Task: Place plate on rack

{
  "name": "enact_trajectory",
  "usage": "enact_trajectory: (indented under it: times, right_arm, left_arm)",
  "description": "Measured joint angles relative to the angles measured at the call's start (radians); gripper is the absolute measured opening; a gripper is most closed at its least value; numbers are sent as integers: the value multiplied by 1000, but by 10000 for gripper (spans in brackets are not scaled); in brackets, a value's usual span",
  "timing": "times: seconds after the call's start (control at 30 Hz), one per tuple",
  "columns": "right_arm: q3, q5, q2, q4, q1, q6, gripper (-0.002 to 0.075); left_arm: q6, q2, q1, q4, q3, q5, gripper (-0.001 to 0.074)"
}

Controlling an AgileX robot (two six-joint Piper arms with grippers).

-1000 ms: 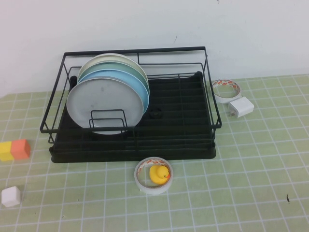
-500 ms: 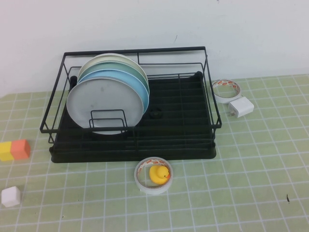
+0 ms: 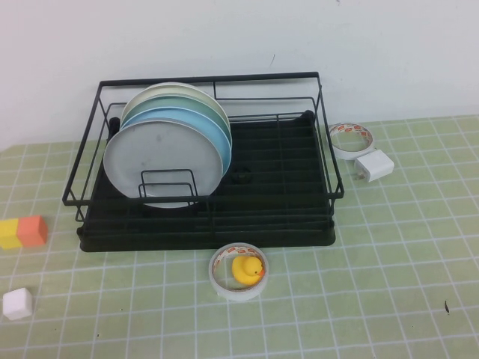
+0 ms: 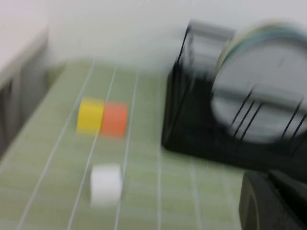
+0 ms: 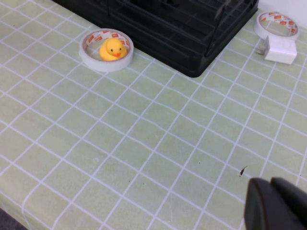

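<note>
Standing upright at the front of the stack, the plate (image 3: 163,159) sits in the rack (image 3: 277,187), upper left of center. Left gripper (image 4: 273,203) and right gripper (image 5: 276,206) show only at frame corners; both are shut and empty.

yellow rubber duck (image 5: 113,49) sitting inside a tape roll (image 5: 106,50) just off the black rack (image 5: 192,28), white charger (image 5: 280,49) touching another tape roll (image 5: 276,24), right gripper (image 5: 276,206) high over green checked mat (image 5: 144,143)
</note>
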Motion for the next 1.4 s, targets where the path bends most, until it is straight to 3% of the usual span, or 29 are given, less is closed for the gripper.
enact_trajectory:
  times: [0.67, 0.97, 1.4]
  right_arm:
    - [0, 0, 0, 0, 0, 0, -2]
    - [0, 0, 0, 0, 0, 0, -2]
    - [0, 0, 0, 0, 0, 2, -2]
  left_arm:
    - [-37, 0, 0, -30, 17, 67, -2]
    - [283, 0, 0, -80, 17, 69, -2]
    - [319, 0, -45, -107, 17, 69, -1]
